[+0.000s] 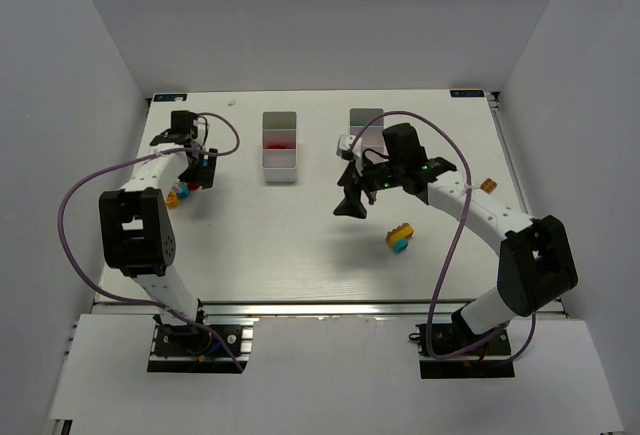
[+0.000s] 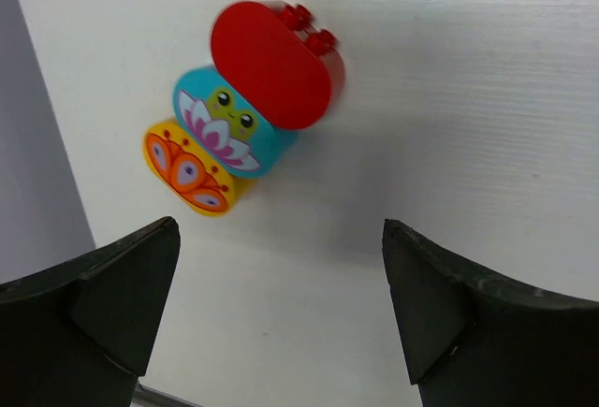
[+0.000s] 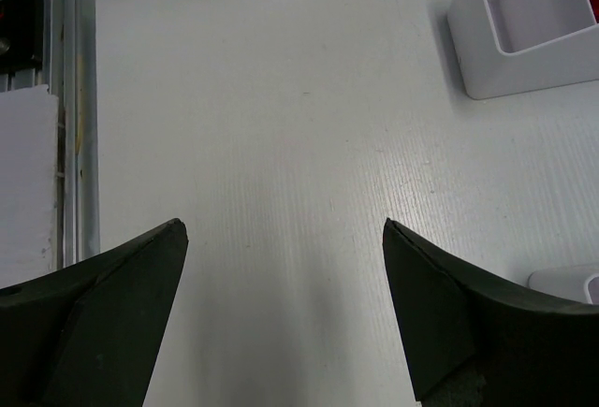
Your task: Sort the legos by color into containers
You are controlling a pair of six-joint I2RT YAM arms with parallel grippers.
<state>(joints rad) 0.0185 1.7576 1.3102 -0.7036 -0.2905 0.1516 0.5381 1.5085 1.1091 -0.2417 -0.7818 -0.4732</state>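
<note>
You're holding left gripper (image 2: 279, 231) wide open, empty. Just ahead, slightly left, red rounded brick (image 2: 276, 65) lying; its row (image 2: 229, 124), possibly joined, running diagonally. Also gaping: right gripper (image 3: 281, 229), farther off.

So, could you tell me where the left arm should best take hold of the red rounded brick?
Probably from above, at its two rounded ends. The red rounded brick seems to sit against the teal frog brick along one long side, with studs on the other, so only the ends look free. The open left end effector would need turning to straddle them.
</note>
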